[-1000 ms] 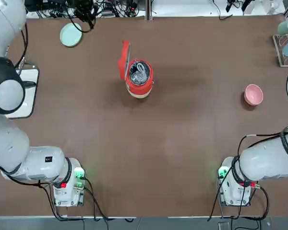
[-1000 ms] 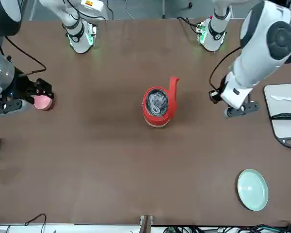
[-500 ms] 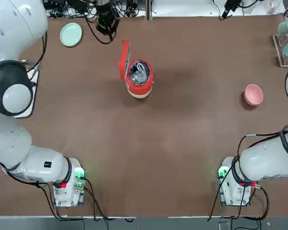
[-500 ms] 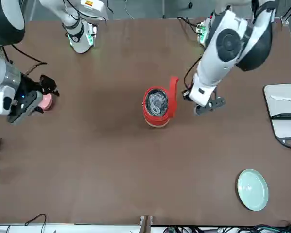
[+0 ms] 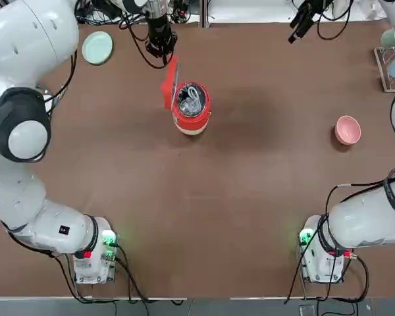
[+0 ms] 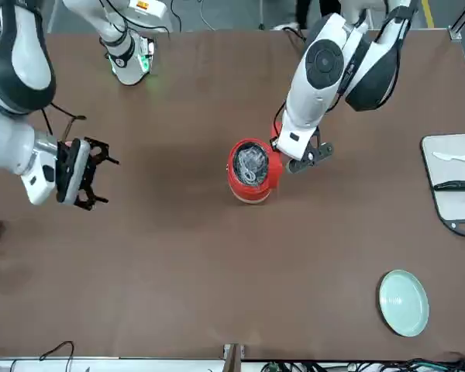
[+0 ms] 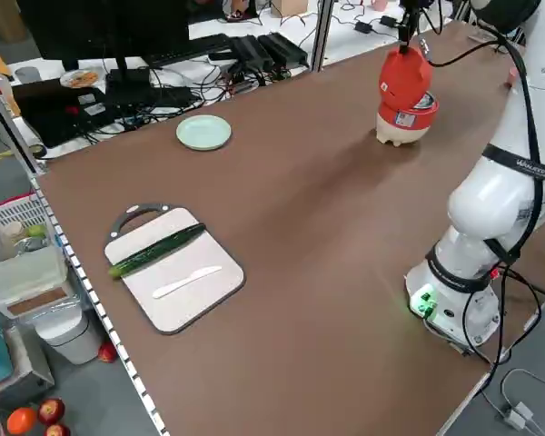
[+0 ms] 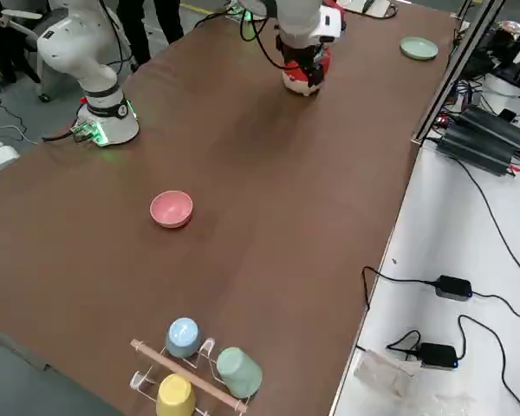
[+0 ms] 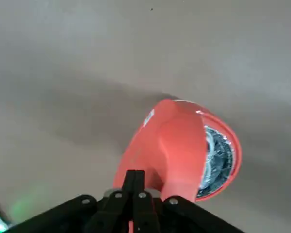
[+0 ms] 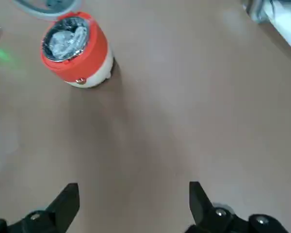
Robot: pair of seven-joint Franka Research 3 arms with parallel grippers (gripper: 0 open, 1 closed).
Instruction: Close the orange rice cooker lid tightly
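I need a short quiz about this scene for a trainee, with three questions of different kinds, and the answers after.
1. True or false: the lid of the rice cooker stands open.
2. Which gripper is beside the lid: left or right?
3. Fill in: the bowl on the table is ____ in colour.

Key: 1. True. 2. Left. 3. Pink.
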